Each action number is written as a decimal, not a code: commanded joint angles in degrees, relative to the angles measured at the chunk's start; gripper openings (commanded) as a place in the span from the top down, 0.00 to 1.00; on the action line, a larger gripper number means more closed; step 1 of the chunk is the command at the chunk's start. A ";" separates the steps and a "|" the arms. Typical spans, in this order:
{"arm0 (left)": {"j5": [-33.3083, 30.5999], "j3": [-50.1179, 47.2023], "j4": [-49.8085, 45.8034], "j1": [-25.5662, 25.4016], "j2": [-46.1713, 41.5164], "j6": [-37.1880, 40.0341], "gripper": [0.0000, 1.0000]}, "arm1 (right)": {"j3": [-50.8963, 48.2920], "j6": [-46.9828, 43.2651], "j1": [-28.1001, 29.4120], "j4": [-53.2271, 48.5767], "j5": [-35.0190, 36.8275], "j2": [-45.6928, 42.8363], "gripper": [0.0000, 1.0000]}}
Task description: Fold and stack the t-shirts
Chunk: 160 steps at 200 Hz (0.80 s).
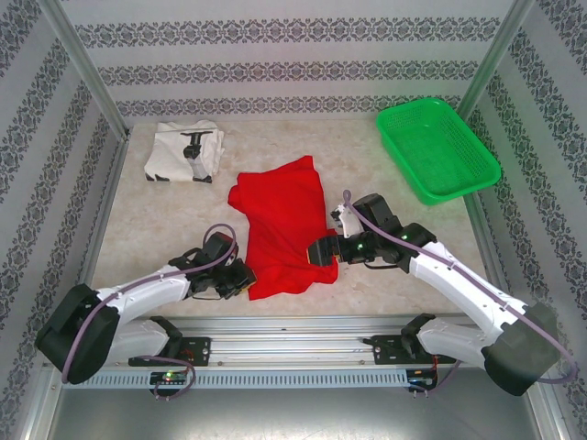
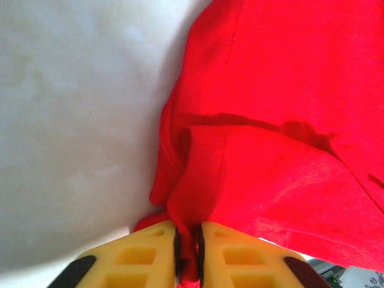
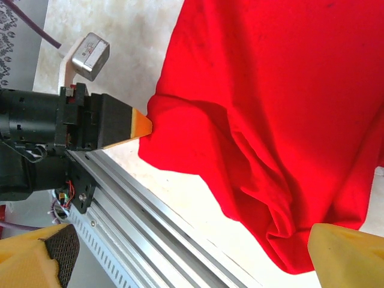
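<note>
The red t-shirt lies spread in the middle of the table, rumpled along its near edge. My left gripper is shut on its near left corner; in the left wrist view the yellow jaws pinch a fold of the red t-shirt. My right gripper stands open at the near right corner. Seen from the right wrist, its fingers stand wide apart around the hem of the red t-shirt, not touching it. The white t-shirt with a black graphic lies folded at the back left.
A green mesh basket stands at the back right corner. The metal rail runs along the table's near edge, just below the red shirt's hem. Patterned walls enclose the table on three sides.
</note>
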 commanded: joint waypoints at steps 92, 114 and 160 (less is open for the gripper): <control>0.94 4.66 -1.45 3.92 -5.58 3.20 1.00 | 1.43 -0.15 0.48 1.56 3.01 1.34 0.02; 4.32 11.71 -3.85 10.81 -3.21 9.00 1.00 | 2.51 -0.15 0.11 1.86 3.54 1.98 0.02; 11.24 40.78 -16.05 19.30 9.99 27.52 1.00 | 6.10 -0.97 -2.53 1.31 3.67 3.69 0.02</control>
